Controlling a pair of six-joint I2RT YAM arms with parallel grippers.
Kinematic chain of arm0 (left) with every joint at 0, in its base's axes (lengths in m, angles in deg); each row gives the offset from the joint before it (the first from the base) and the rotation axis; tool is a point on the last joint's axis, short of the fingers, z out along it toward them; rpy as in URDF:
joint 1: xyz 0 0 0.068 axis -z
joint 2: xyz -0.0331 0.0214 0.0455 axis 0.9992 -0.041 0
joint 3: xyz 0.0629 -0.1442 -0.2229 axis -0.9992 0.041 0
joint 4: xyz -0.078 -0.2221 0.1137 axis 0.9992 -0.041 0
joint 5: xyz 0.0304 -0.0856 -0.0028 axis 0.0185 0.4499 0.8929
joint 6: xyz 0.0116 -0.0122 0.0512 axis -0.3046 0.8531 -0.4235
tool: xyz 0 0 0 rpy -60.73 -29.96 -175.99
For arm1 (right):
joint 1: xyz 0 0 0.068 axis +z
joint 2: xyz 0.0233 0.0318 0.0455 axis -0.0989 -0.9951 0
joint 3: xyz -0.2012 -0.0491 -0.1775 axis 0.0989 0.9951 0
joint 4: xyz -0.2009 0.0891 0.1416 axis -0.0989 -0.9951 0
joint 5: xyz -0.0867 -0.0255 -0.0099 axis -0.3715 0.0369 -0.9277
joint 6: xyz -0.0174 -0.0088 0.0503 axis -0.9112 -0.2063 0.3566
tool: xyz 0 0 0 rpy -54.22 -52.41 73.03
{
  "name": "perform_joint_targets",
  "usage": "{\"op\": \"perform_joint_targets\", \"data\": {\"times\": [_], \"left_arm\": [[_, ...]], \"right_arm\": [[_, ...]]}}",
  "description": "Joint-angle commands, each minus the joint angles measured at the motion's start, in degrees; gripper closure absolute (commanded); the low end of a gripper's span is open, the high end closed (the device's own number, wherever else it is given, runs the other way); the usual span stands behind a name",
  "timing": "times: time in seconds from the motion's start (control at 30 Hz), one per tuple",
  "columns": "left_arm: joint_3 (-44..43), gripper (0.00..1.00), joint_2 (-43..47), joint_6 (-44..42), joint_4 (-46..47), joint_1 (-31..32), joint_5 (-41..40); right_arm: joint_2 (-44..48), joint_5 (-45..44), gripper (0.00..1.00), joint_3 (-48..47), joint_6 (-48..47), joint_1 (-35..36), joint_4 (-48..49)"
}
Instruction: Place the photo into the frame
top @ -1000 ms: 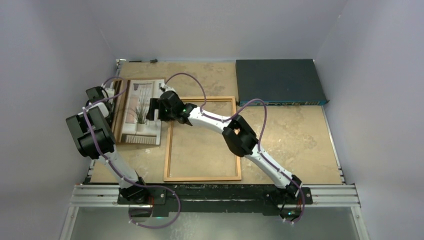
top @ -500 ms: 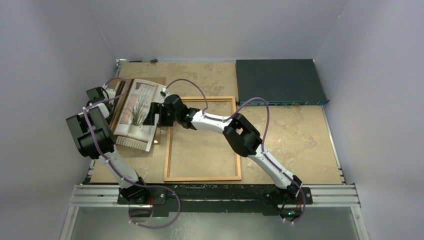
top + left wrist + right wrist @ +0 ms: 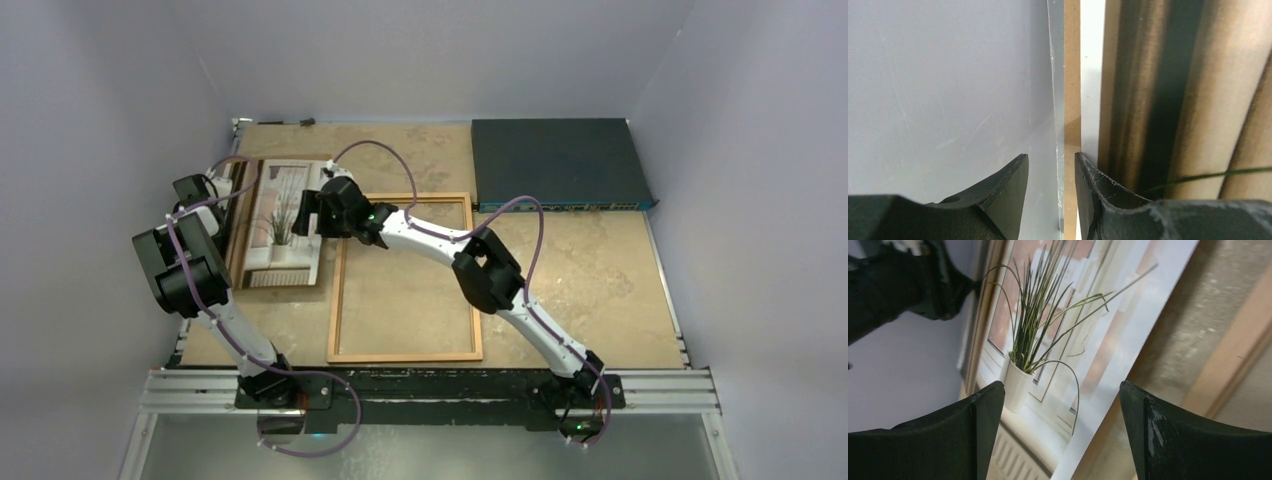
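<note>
Nearest us, the frame [image 3: 405,356] lies flat on the table [image 3: 600,280], just past the right-hand finger of the right gripper [image 3: 1060,388], no photo [image 3: 1048,340] in it yet. That gripper hangs over the photo, jaws spread wide with nothing in them, the plant print right below the gap. Further out past its other finger, the left gripper [image 3: 1050,160] has its jaws close together at the edge of photo and brown board [image 3: 1072,60]. We can't tell if they're pinching.

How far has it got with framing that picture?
Nothing placed yet: the orange-brown wooden picture frame lies empty. In hand: the paper photo of a potted plant lies beside it, left gripper at its edge, open right gripper above. Remaining: moving it in.
</note>
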Motion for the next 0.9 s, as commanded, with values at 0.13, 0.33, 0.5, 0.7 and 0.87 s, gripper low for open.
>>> {"op": "perform_joint_targets", "data": {"times": [0.13, 0.33, 0.5, 0.7, 0.87], "left_arm": [[1.21, 0.62, -3.46, -0.44, -5.95, -0.35, 2.59], [0.52, 0.63, -3.78, -0.50, -6.25, -0.32, 2.71], [-0.11, 0.63, -4.06, -0.35, -6.75, -0.28, 3.21], [-0.39, 0.64, -4.48, -0.42, -6.97, -0.16, 3.57], [-0.03, 0.66, -4.88, -0.71, -6.72, -0.22, 3.85]], "right_arm": [[-4.35, -4.22, 0.12, -6.52, -2.95, 0.69, -12.47], [-6.62, -7.23, 0.12, -9.87, -4.35, 1.18, -16.85], [-8.72, -9.31, 0.12, -12.40, -4.72, 1.57, -20.37], [-10.41, -5.76, 0.12, -12.28, -2.87, 1.87, -19.93], [-6.40, 1.19, 0.12, -7.32, -1.47, 1.82, -12.79]]}}
